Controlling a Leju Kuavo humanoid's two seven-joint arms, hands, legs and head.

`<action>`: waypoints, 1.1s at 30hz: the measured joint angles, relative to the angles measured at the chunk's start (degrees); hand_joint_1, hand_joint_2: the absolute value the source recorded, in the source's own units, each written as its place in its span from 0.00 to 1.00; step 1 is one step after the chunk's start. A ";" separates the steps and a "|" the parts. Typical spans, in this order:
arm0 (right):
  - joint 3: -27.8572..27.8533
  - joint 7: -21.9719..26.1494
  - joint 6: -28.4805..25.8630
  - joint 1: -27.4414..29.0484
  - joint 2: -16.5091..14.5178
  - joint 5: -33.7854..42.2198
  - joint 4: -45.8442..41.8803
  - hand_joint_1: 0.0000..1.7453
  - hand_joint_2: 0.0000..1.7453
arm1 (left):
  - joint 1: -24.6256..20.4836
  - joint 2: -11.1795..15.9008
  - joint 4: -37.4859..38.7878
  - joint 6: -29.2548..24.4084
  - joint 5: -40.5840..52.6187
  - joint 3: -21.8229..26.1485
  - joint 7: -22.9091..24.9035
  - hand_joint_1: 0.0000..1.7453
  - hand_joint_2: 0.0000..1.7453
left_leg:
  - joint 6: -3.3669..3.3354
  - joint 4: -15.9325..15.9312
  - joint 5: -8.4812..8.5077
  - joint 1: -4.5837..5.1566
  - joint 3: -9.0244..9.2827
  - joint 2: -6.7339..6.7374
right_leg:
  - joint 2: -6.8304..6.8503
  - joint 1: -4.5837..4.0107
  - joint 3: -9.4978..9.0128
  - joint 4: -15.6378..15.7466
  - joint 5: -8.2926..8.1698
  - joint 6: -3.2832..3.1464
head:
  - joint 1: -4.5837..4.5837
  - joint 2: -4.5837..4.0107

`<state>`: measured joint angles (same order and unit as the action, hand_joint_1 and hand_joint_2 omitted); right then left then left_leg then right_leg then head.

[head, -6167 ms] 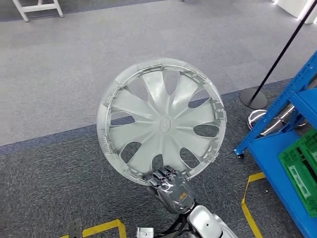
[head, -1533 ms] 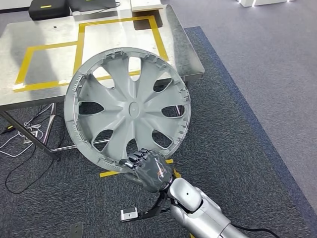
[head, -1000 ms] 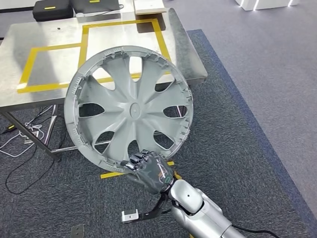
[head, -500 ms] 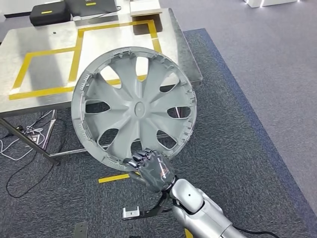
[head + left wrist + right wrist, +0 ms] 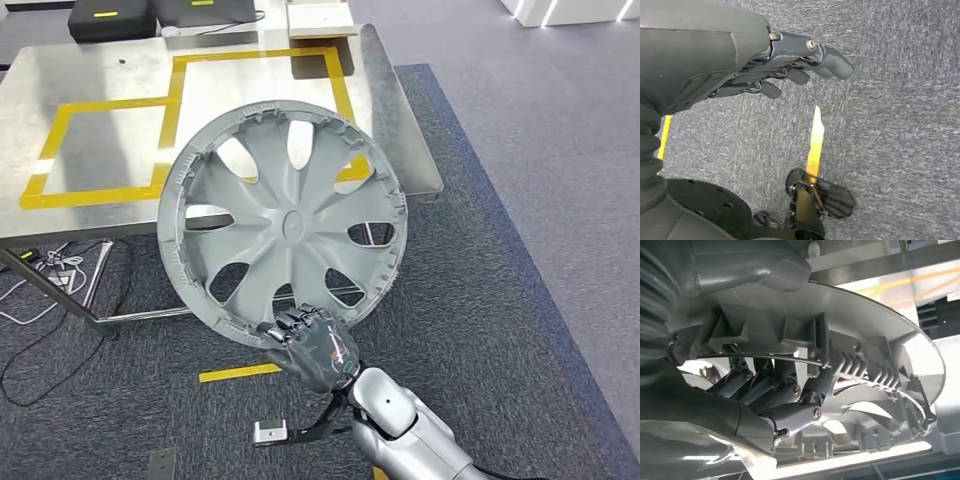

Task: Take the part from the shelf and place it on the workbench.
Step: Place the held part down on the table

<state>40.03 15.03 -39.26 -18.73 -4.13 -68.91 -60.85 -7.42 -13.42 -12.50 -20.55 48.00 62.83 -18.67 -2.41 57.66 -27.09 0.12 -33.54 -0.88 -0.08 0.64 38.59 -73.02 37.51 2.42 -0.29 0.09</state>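
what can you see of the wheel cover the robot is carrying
The wheel cover is a round grey disc, plastic by its look, with curved spokes running from a small central hub to the rim and oval openings between them. Small clips and ribs line the rim. It is held tilted, its face toward the head camera, in front of the near edge of the steel workbench, not lying on it. The right hand grips its lower rim, fingers hooked over the edge; nothing else touches it.

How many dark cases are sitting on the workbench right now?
1. One dark case sits at the workbench's far edge; a dark laptop lies beside it, partly cut off. More may lie out of frame.
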 joint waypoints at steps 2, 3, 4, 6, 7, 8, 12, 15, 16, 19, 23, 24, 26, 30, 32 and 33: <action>0.00 0.01 0.00 0.25 0.20 -0.02 0.02 1.00 1.00 | 0.14 -0.03 0.00 0.00 -0.01 -0.01 0.01 0.00 1.00 | -0.02 0.01 -1.44 0.23 1.94 -0.14 | -0.01 -0.15 1.79 1.75 -1.26 -0.17 | -0.02 0.00; -0.01 0.01 0.00 0.29 0.26 0.00 0.03 1.00 1.00 | 0.16 -0.06 0.00 0.00 0.00 -0.02 0.03 0.00 1.00 | 0.02 0.01 -2.26 0.32 3.06 -0.19 | -0.01 -0.18 1.62 4.81 -4.02 -0.35 | -0.04 0.00; -0.03 0.03 0.01 0.31 0.32 0.11 0.05 1.00 1.00 | 0.14 -0.10 0.02 0.00 0.01 -0.03 0.08 0.00 1.00 | 0.11 0.07 -3.06 0.42 4.05 -0.24 | -0.02 -0.23 1.31 8.26 -7.69 -0.56 | -0.04 0.00; -0.07 0.22 -0.04 0.27 0.39 0.53 0.11 1.00 1.00 | 0.04 -0.20 0.05 0.00 0.00 -0.05 0.22 0.00 1.00 | 0.59 0.07 -4.52 0.50 5.26 -0.35 | -0.08 -0.51 0.46 12.80 -12.11 -1.17 | -0.06 0.01; -0.09 0.34 -0.08 0.25 0.42 0.63 0.11 1.00 1.00 | 0.00 -0.23 0.07 0.01 -0.01 -0.07 0.28 0.00 1.00 | 0.90 0.18 -4.95 0.49 5.64 -0.39 | -0.14 -0.68 0.11 13.53 -12.56 -1.55 | -0.08 0.01; -0.12 0.42 -0.12 0.20 0.43 0.59 0.09 1.00 1.00 | -0.04 -0.29 0.07 0.01 -0.02 -0.09 0.31 0.00 1.00 | 1.20 0.17 -5.25 0.45 6.08 -0.41 | -0.21 -0.76 -0.53 13.67 -11.88 -1.94 | -0.10 0.01; -0.35 0.25 -0.17 0.19 0.46 -0.28 0.00 1.00 1.00 | -0.22 -0.66 0.07 -0.11 -0.05 -0.13 0.37 0.00 1.00 | 2.29 5.50 -5.95 0.21 4.69 -0.09 | -0.17 -0.25 -3.98 14.36 -10.43 -2.92 | 0.27 0.00; -0.65 0.23 -0.16 0.25 0.48 -0.65 0.00 1.00 1.00 | -0.18 -0.74 0.07 -0.15 -0.07 -0.12 0.42 0.00 1.00 | 3.13 13.84 -8.49 -0.34 -1.22 0.02 | -0.14 -0.18 -5.74 14.41 -8.93 -3.05 | 0.43 0.00; -0.73 0.27 -0.15 0.30 0.48 -0.83 0.00 1.00 1.00 | -0.09 -0.75 0.07 -0.15 -0.09 -0.11 0.42 0.00 1.00 | 3.35 15.33 -9.67 -0.50 -3.05 0.03 | -0.21 -0.13 -6.45 14.41 -8.33 -3.00 | 0.44 0.00; -0.81 0.28 0.34 -0.03 0.48 -1.85 0.12 1.00 1.00 | -0.03 -0.76 0.07 -0.07 -0.16 -0.08 0.43 0.00 1.00 | 3.76 12.09 -7.94 -0.81 -5.60 0.11 | -0.38 0.19 -9.41 14.42 -6.04 -2.53 | 0.46 0.00; -0.52 0.28 2.85 -2.65 0.49 -3.25 1.38 1.00 1.00 | -0.28 -0.84 0.15 -0.03 -0.05 -0.09 0.48 0.00 1.00 | 2.94 3.53 2.62 -0.35 -5.39 0.96 | -0.41 0.38 -12.11 14.78 -3.30 -1.20 | 0.70 0.00; -0.31 0.34 3.44 -3.56 0.48 -3.48 1.88 1.00 1.00 | -0.45 -0.90 0.18 -0.04 0.03 -0.10 0.58 0.00 1.00 | 2.38 3.51 2.09 -0.17 -5.21 0.91 | -0.43 0.39 -12.58 14.60 -3.41 -0.70 | 0.82 0.00; 0.37 -0.12 4.19 -5.78 0.23 -4.29 3.14 1.00 1.00 | -0.80 -1.04 0.19 -0.06 0.31 -0.14 0.78 0.00 1.00 | 1.30 2.64 1.76 -0.16 -3.97 0.62 | -0.25 0.42 -12.83 13.82 -3.88 0.17 | 0.75 0.00; 1.71 -1.87 4.63 -11.25 -1.25 -6.16 7.80 1.00 1.00 | -1.53 -1.21 0.20 0.12 1.27 -0.31 1.23 0.00 1.00 | 0.02 1.55 0.89 -0.28 -1.71 0.41 | -0.06 0.25 -6.08 3.76 -0.57 0.59 | 0.24 -0.01; 2.32 -3.06 4.75 -13.58 -2.26 -8.01 11.65 1.00 1.00 | -1.73 -1.26 0.20 0.60 1.43 -0.47 1.88 0.00 1.00 | -0.17 1.56 0.14 -0.14 -0.86 0.26 | -0.07 0.02 -1.05 -1.03 1.60 0.36 | 0.21 0.00; 2.80 -3.83 5.06 -14.86 -2.79 -9.43 13.97 1.00 1.00 | -1.82 -1.29 0.20 1.05 1.18 -0.51 2.27 0.00 1.00 | -0.21 1.57 -0.38 -0.02 -0.22 0.16 | -0.08 -0.13 0.47 -1.09 1.26 0.02 | 0.18 0.00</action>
<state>42.83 11.20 -34.19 -33.59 -6.92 -78.35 -46.88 -9.23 -14.71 -12.31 -19.49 49.19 62.32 -16.40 -2.61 59.22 -27.47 0.11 -33.76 -0.72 -0.15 0.51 39.07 -74.11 38.76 2.43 -0.11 0.09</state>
